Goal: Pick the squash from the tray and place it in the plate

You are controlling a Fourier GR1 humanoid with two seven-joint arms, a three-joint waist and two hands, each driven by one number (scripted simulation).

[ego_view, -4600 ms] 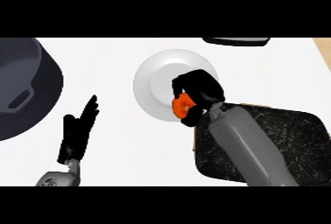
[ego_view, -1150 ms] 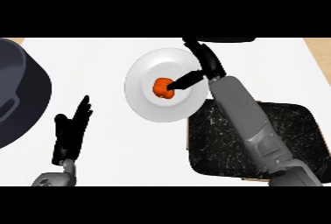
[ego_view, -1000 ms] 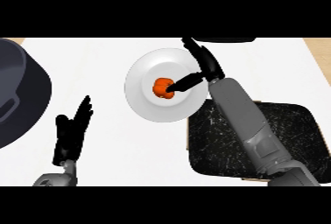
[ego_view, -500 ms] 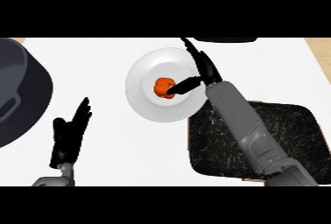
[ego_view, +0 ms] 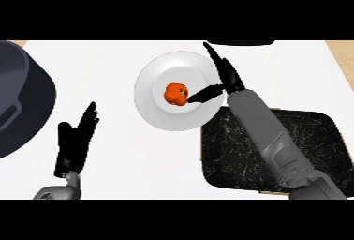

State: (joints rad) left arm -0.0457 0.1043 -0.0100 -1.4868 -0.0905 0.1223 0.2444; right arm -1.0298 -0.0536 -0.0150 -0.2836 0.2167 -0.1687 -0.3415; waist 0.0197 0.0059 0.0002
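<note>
Since 4.6 s ago my right hand (ego_view: 223,78) has let go of the squash (ego_view: 177,93), fingers now straight, thumb just beside it. That small, lumpy orange squash lies on the smooth white round plate (ego_view: 155,110), beside the dark speckled square tray (ego_view: 318,140). My left hand (ego_view: 75,140) rests open at lower left.

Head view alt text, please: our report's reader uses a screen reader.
An orange squash lies in a white plate on a white counter, with the open right robot hand above the plate, its thumb next to the squash. A dark tray sits right of the plate, a large dark pot at far left, and the left robot hand rests open, lower left.
</note>
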